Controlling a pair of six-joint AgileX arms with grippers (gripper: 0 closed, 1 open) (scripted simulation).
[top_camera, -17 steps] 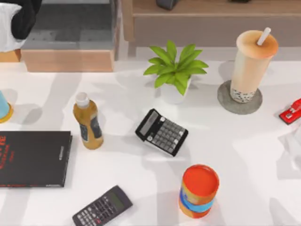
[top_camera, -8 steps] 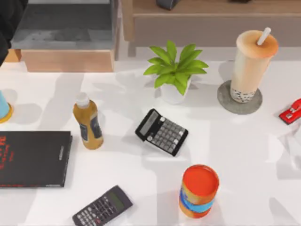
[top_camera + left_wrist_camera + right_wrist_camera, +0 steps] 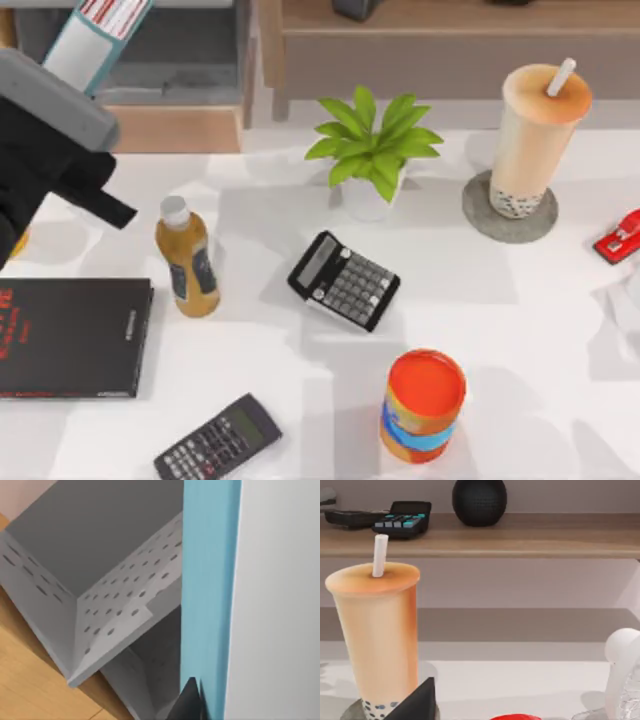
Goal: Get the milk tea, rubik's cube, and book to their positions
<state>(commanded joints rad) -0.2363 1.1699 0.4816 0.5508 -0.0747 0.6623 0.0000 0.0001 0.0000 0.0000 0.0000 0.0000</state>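
The book (image 3: 100, 24), teal-blue with white page edges and a red-trimmed end, is held tilted above the grey perforated bin (image 3: 160, 60) at the back left. My left gripper (image 3: 76, 68) is shut on it. The left wrist view has the book's teal cover (image 3: 207, 580) close up, with the bin (image 3: 100, 585) beneath. The milk tea (image 3: 538, 125) stands upright on a grey coaster (image 3: 482, 222) at the back right. My right gripper (image 3: 418, 704) is well back from the milk tea (image 3: 375, 625). The rubik's cube is out of view.
On the white table are a potted plant (image 3: 370, 150), an amber bottle (image 3: 187, 258), two calculators (image 3: 343, 280) (image 3: 218, 438), an orange-and-blue can (image 3: 424, 404), a flat black book (image 3: 70, 336) and a red stapler (image 3: 620, 236). A wooden shelf (image 3: 520, 535) runs along the back.
My left arm has swung in from the top-left corner and now reaches over the left of the table, holding the book above the grey bin. Nothing on the table has moved.
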